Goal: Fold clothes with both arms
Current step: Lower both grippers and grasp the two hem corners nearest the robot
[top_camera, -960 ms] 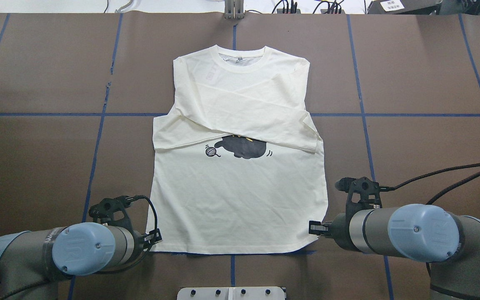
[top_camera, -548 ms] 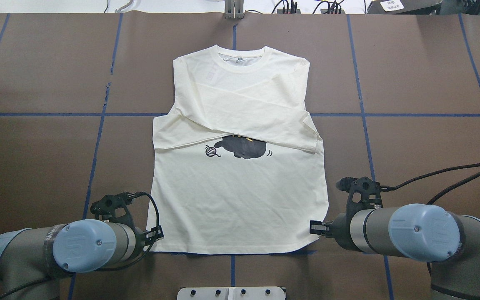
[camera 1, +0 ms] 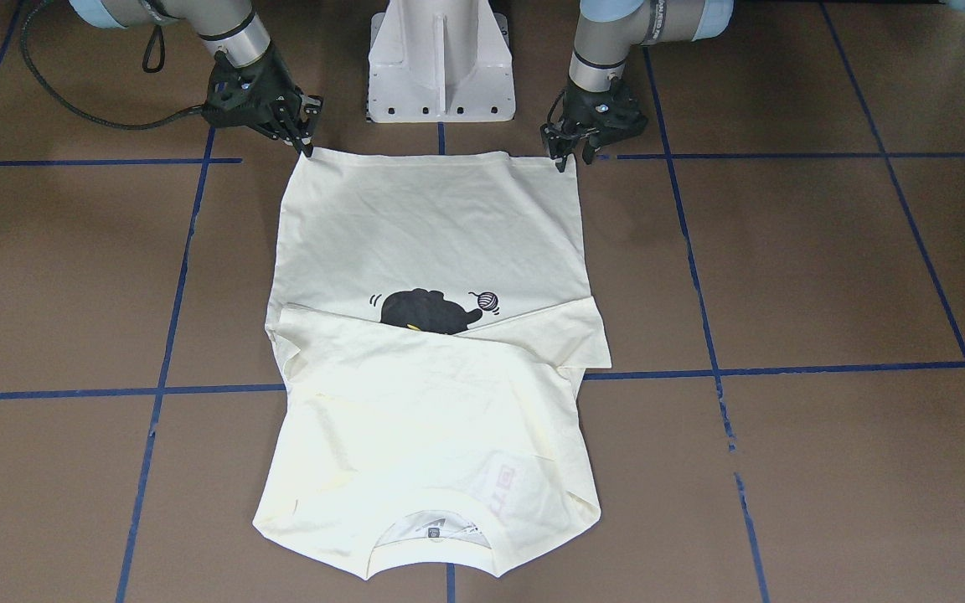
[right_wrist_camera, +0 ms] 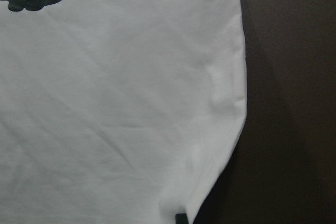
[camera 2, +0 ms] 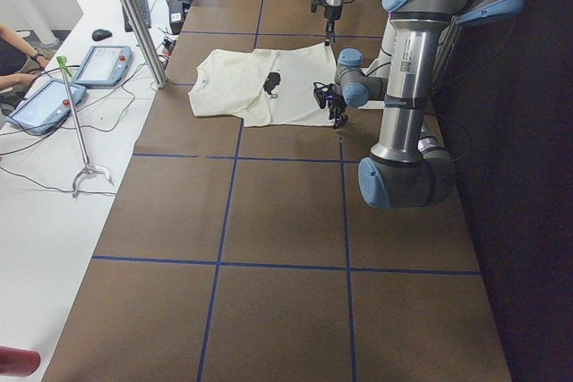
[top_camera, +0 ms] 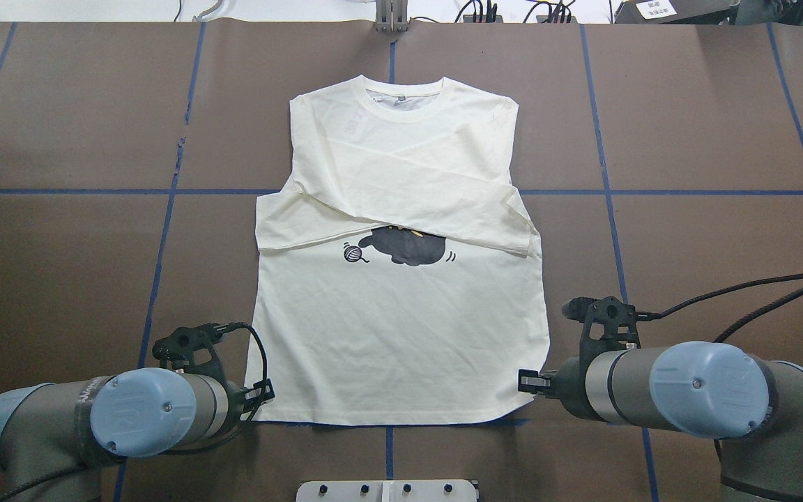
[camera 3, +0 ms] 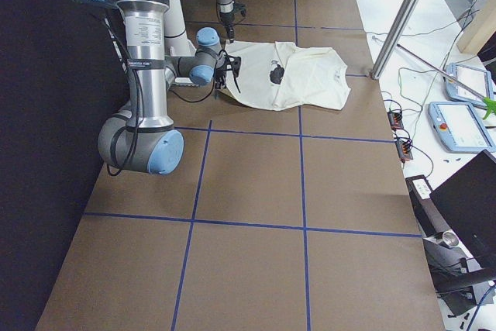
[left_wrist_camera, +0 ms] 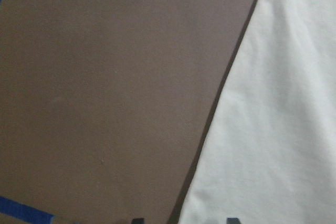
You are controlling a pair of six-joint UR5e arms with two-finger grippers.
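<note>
The cream T-shirt lies flat on the brown table, collar at the far side, both sleeves folded across the chest. The black cat and yarn-ball print peeks out below the sleeves. The shirt also shows in the front view. My left gripper is at the near-left hem corner. In its wrist view the two fingertips stand apart, open, astride the shirt's edge. My right gripper is at the near-right hem corner and appears shut on it. Its wrist view shows one dark tip on the cloth.
The white pedestal stands between the arms just behind the hem. Blue tape lines cross the table. The right arm's black cable loops over the table on the right. Tablets and a metal post stand beyond the far edge.
My left arm has crept a little forward and right toward the hem corner. The right arm and the shirt have not moved.
</note>
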